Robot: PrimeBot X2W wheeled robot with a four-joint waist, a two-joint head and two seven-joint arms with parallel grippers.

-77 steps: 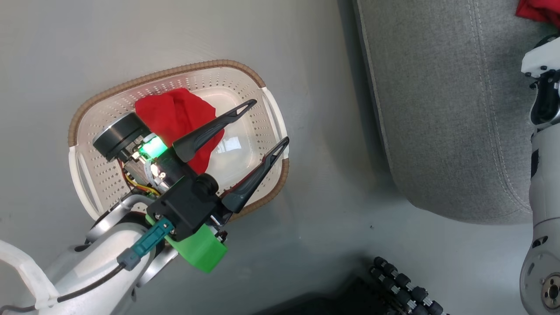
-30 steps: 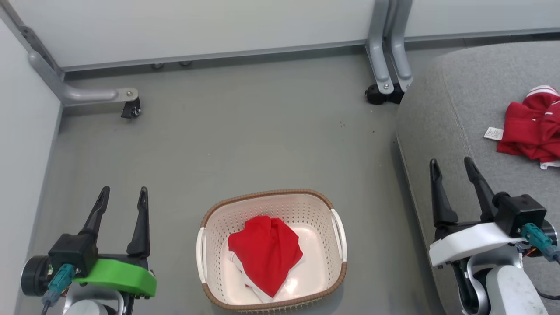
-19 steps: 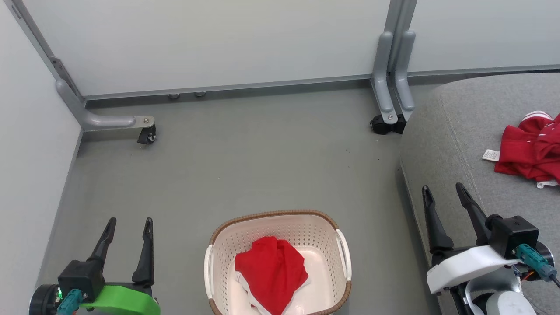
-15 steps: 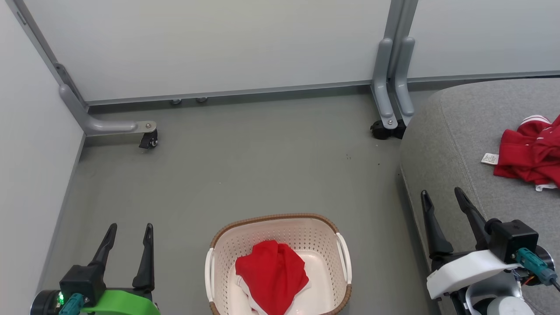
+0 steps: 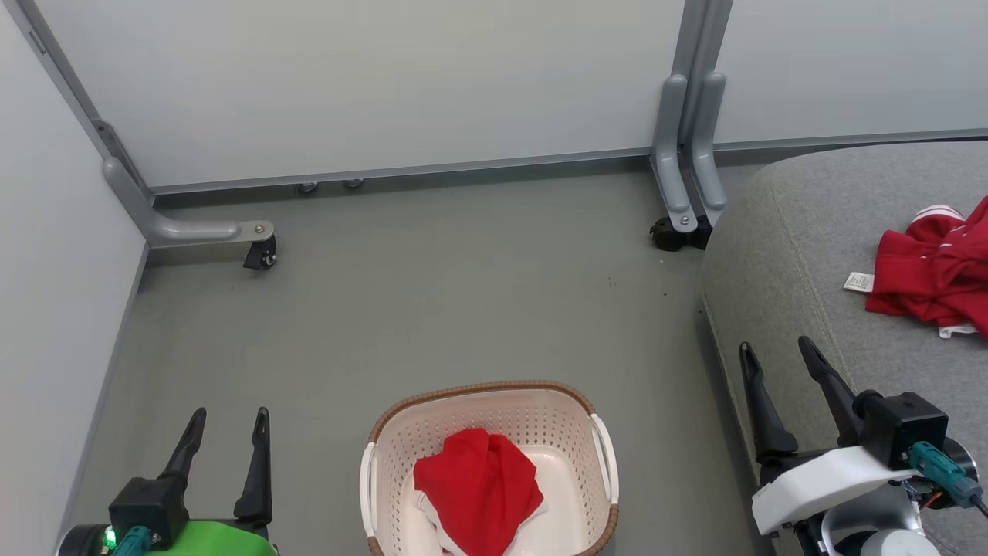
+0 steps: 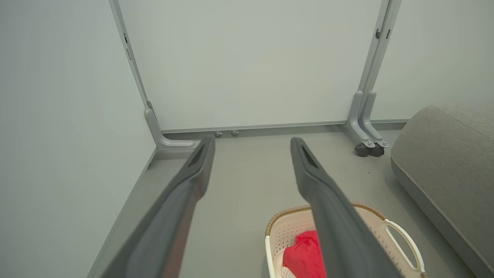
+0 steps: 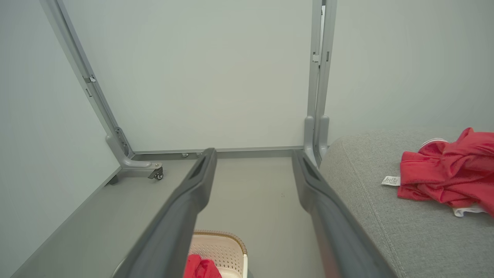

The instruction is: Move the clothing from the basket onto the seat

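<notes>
So the robot's parked in its rest pose: the left gripper (image 5: 231, 413) is at the near left above the grey floor (image 5: 432, 293), its two long dark fingers spread apart with nothing between them. The right gripper (image 5: 774, 345) is at the near right, by the left edge of the big grey woven-fabric sofa seat (image 5: 787, 255), spread and empty too. The cream perforated plastic laundry basket with the brown woven-look rim (image 5: 478, 386) sits on the floor between the two arms, close to the robot. A crumpled soft red fabric garment (image 5: 478, 483) lies in the middle of it with a bit of white peeking out underneath. A second red garment with white striped trim (image 5: 926, 278) and its small white tag (image 5: 857, 281) lie on the seat at the far right, so the job looks roughly half done. The step in hand is probably grabbing the one in the basket. Best bet is coming down from above onto the highest fold with the jaws wide, staying off the basket walls and the white side handles (image 5: 604, 455). It should pinch deep enough to catch the white layer as well, then lift straight up until the fabric clears the rim, since that light basket could easily get dragged or tipped. After that it's a swing right to a bare patch of seat beside the other garment
</notes>
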